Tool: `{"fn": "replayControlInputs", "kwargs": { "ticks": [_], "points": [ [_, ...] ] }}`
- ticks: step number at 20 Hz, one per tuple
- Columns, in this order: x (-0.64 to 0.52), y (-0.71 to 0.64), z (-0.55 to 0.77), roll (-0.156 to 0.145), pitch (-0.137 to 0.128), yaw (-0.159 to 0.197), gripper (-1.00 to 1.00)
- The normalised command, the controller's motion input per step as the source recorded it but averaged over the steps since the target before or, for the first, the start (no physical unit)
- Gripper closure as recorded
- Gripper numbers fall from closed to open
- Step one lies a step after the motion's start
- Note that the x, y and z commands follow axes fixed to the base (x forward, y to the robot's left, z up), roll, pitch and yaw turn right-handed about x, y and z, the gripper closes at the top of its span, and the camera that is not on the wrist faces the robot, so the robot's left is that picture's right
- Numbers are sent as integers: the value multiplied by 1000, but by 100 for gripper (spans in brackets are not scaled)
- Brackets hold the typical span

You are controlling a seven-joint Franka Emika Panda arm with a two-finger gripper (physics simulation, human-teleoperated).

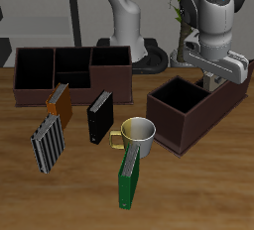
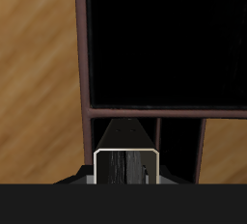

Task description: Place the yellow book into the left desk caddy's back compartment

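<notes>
Ext. view: the hand (image 1: 211, 79) hangs at upper right of the frame, over the back end of the left desk caddy (image 1: 171, 115). This is the reddish-brown box set diagonally at the frame's right. Its open black compartment shows towards frame centre, and the rest is partly hidden behind the hand. The fingers are apart. Something dark is held between them.

The yellow book (image 1: 58, 100) stands upright on the tabletop (image 1: 198, 189) at left of the frame. It is just in front of the long caddy (image 1: 109, 75), which lies along the upper left w/ its long side to the camera, and it is well apart from the hand and the left desk caddy.

Next to the yellow book, towards frame centre, stands a black book (image 1: 99, 118). A striped book (image 1: 47, 141) sits lower in the frame. A mug (image 1: 140, 135) is near frame centre, w/ a green book (image 1: 126, 179) upright below it and touching or nearly touching it.

Wrist view: the hand (image 2: 125, 141) shows w/ the fingers apart and something dark between them. Beyond it is the left desk caddy (image 2: 83, 44): a reddish-brown rim and divider around a big black compartment, plus smaller sections nearer the hand. The wood tabletop (image 2: 34, 93) shows beside the caddy wall. The yellow book is not in this view.
</notes>
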Motion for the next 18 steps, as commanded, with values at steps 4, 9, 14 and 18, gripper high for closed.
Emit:
{"fn": "replayControlInputs", "kwargs": {
  "ticks": [4,9,14,18],
  "points": [
    [-14,55,-180,10,59,-15,-100],
    [42,-17,13,20,12,-7,-100],
    [-11,-14,2,4,-1,6,-100],
    [-145,-47,110,20,-40,24,-100]
  ]
}}
